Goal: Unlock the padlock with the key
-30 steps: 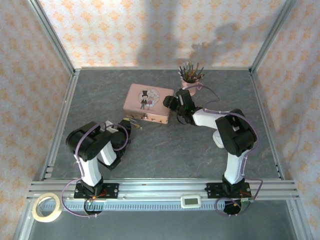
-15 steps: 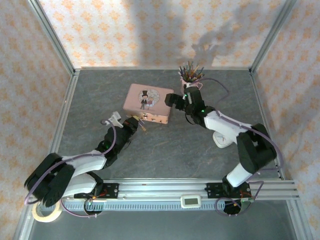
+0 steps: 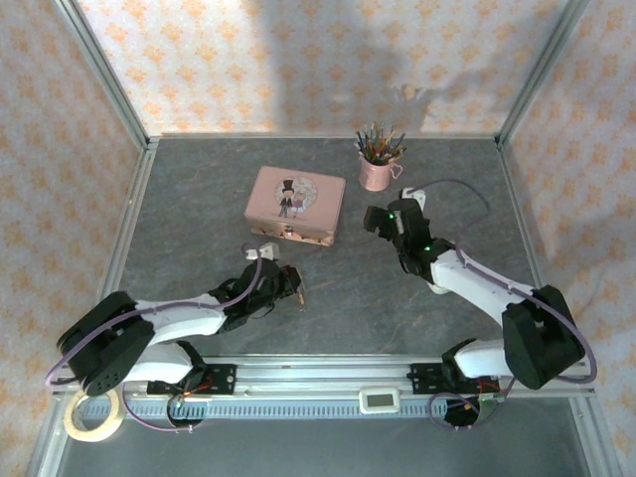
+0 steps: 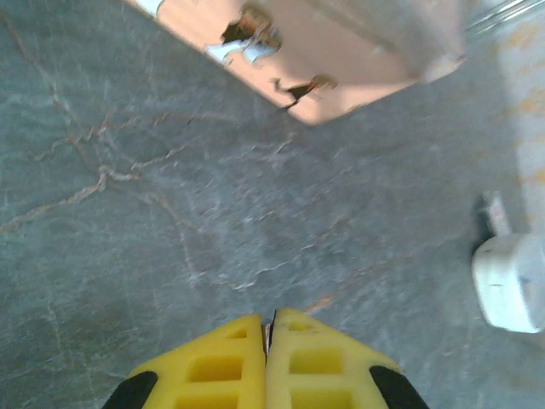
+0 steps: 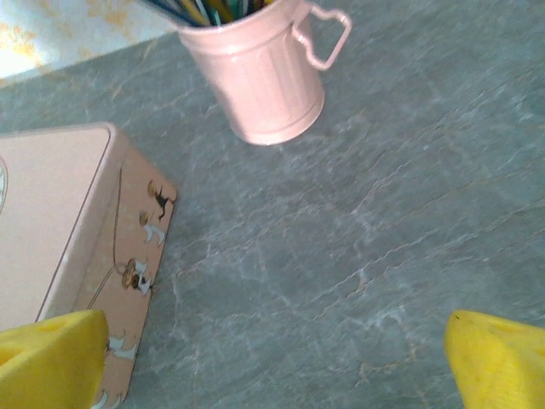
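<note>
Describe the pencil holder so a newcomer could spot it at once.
On the grey table, look toward the back wall, right of the flat pink tin. The pencil holder stands upright there: a small pink ribbed pail with a side handle, the one thing bristling with coloured pencils.

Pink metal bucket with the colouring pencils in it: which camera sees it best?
The right wrist view: the small pink ribbed bucket is close and big, its loop handle clear, though its pencils are cut off at the top. The top external view shows it whole but tiny, pencils fanned out.
</note>
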